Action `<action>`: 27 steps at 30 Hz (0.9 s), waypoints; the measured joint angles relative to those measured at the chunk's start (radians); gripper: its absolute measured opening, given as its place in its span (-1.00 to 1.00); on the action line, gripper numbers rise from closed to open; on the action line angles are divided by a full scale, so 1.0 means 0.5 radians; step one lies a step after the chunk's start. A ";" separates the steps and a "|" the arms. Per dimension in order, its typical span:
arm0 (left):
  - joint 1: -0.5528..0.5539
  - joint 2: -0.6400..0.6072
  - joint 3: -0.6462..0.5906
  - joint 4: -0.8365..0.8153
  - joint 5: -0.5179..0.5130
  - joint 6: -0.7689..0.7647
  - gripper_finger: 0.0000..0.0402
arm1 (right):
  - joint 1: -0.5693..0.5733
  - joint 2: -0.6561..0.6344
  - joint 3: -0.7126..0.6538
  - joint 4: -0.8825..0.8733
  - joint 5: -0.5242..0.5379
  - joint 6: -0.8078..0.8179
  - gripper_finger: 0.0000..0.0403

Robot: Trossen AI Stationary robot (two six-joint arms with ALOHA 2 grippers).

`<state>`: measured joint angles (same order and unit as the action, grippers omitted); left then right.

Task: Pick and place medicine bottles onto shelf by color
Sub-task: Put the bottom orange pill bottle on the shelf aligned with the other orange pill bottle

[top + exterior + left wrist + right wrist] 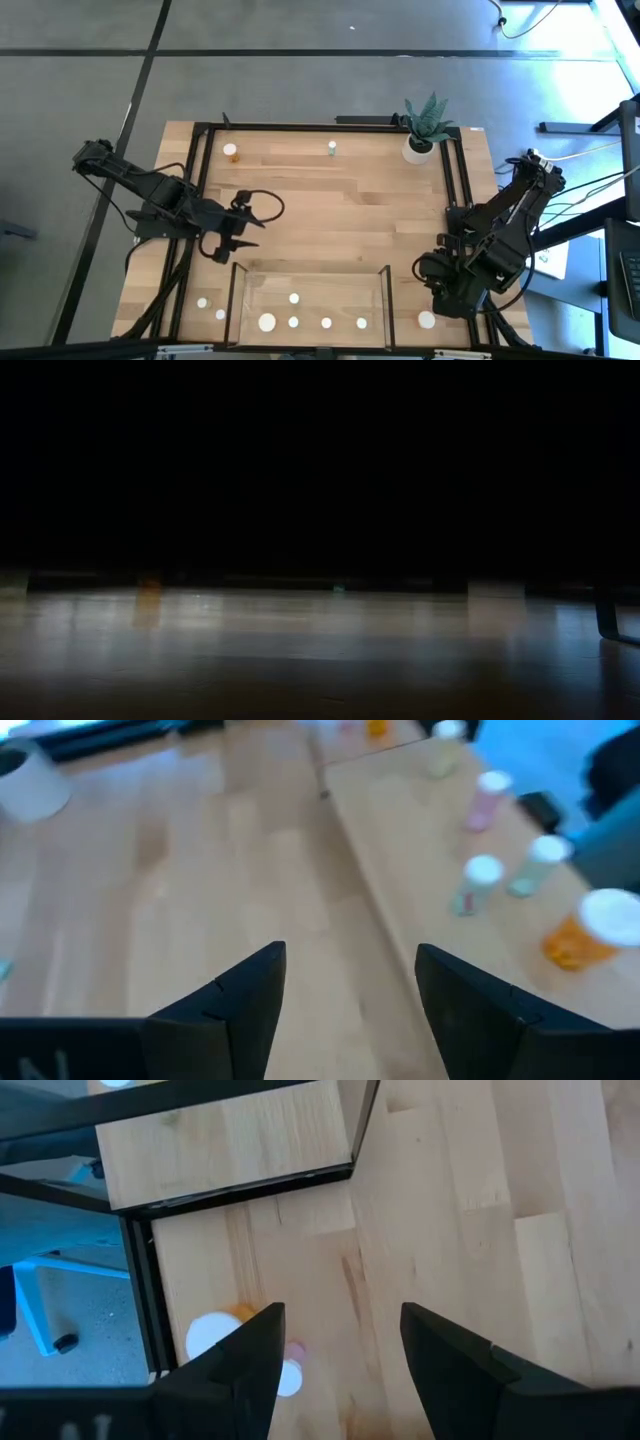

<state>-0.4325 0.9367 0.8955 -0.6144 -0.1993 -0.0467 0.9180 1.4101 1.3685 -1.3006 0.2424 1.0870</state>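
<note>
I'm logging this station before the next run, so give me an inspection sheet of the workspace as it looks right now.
Surface: light-wood table, middle bare.
Job's things: shelf at the near edge carrying five white-capped bottles; two more to its left, a wide one to its right; an amber bottle and a small greenish one along the far edge.
Clutter: potted plant at the far right corner.
Grippers: left gripper over the table beside the shelf's left end, jaws open, empty; right gripper near the shelf's right end, jaws open, empty.
Cables: a cable loops on the left arm; one on the floor.
Surroundings: grey floor; low view too dark to judge.
</note>
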 joint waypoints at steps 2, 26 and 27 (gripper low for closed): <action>-0.001 0.000 0.000 0.042 0.072 0.058 0.08 | 0.000 0.000 0.000 0.000 0.000 -0.002 0.00; -0.001 0.000 0.000 0.049 0.105 0.115 0.08 | -0.001 0.002 0.000 0.099 -0.049 -0.131 0.00; -0.001 0.000 0.000 0.049 0.105 0.115 0.08 | 0.009 0.003 -0.001 0.132 -0.096 -0.197 0.00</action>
<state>-0.4328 0.9367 0.8955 -0.5900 -0.1471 0.0110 0.9226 1.4119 1.3682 -1.2344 0.1946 0.9885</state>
